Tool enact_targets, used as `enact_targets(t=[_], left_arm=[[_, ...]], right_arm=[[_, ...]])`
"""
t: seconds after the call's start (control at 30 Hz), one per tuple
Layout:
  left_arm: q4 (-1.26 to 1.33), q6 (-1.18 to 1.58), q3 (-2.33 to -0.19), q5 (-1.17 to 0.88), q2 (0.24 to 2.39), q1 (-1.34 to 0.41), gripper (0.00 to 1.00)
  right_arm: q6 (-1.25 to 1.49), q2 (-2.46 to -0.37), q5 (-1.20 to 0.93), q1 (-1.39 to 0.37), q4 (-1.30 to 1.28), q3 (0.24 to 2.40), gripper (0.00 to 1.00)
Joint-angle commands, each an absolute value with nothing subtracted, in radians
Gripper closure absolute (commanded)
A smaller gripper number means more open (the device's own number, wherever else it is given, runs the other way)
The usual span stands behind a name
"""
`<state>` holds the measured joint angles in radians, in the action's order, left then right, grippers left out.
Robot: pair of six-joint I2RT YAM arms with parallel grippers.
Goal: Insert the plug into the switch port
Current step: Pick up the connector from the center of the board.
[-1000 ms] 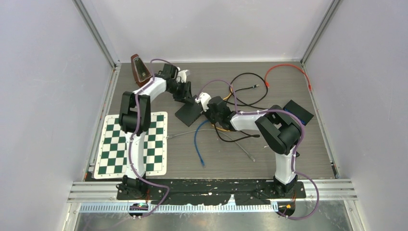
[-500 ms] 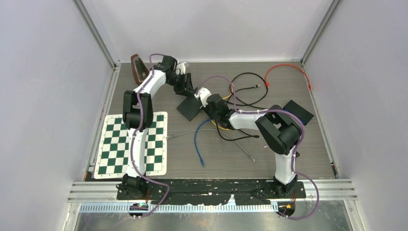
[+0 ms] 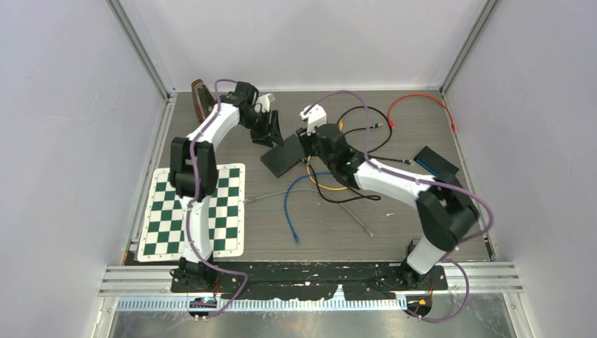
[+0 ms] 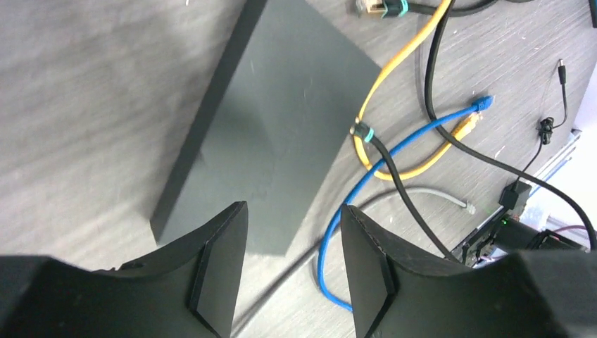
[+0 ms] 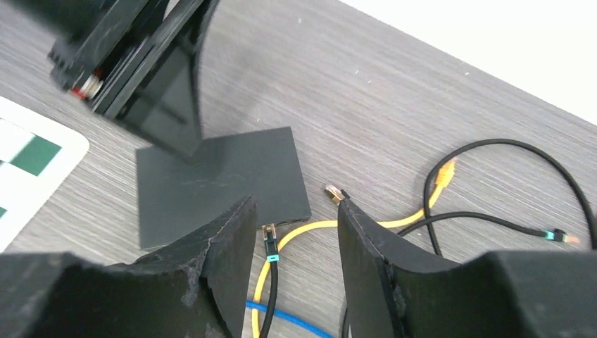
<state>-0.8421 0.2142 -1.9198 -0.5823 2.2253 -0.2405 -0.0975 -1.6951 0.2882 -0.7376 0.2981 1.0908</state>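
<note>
The switch is a flat dark grey box lying on the table, also in the left wrist view and the right wrist view. A black cable ends in a plug with a teal boot whose tip meets the switch's near edge; the boot also shows in the left wrist view. How deep it sits I cannot tell. My right gripper hovers open above that plug, holding nothing. My left gripper stands open over the switch's other end, also holding nothing.
Yellow, blue, grey and black cables tangle beside the switch. A loose gold-tipped plug lies nearby. A checkerboard mat lies at the left, a brown object at the back left, and a red cable and a black box at the right.
My right gripper has opened and lifted back off the plug. My left gripper has widened and risen. The switch has turned and shifted slightly right.
</note>
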Motion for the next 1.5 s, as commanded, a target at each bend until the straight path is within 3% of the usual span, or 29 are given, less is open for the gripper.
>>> enact_targets(t=[0.0,0.13,0.37,0.87,0.97,1.17,1.47], left_arm=[[-0.742,0.229,-1.736,-0.495,1.981,-0.267,0.47],[-0.710,0.239,-1.559,-0.481,1.855,-0.316,0.49],[-0.638,0.214,-1.337,-0.335,1.779,-0.467,0.49],[-0.528,0.202,-1.247,-0.250,1.870,-0.582,0.56],[-0.532,0.197,-1.240,-0.245,1.884,-0.585,0.65],[-0.596,0.206,-1.271,-0.200,1.794,-0.586,0.98],[-0.816,0.174,-1.357,-0.156,1.603,-0.586,1.00]], right_arm=[[0.081,-1.480,0.333,-0.742,0.167,1.061,0.49],[0.285,-1.351,0.389,-0.744,0.007,1.033,0.51],[0.384,-1.182,0.364,-0.746,-0.099,0.968,0.52],[0.282,-0.941,0.383,-0.746,-0.011,0.794,0.50],[0.262,-0.922,0.394,-0.747,-0.017,0.789,0.49],[0.210,-0.884,0.388,-0.747,0.012,0.757,0.48],[0.098,-0.870,0.266,-0.747,0.205,0.672,0.46]])
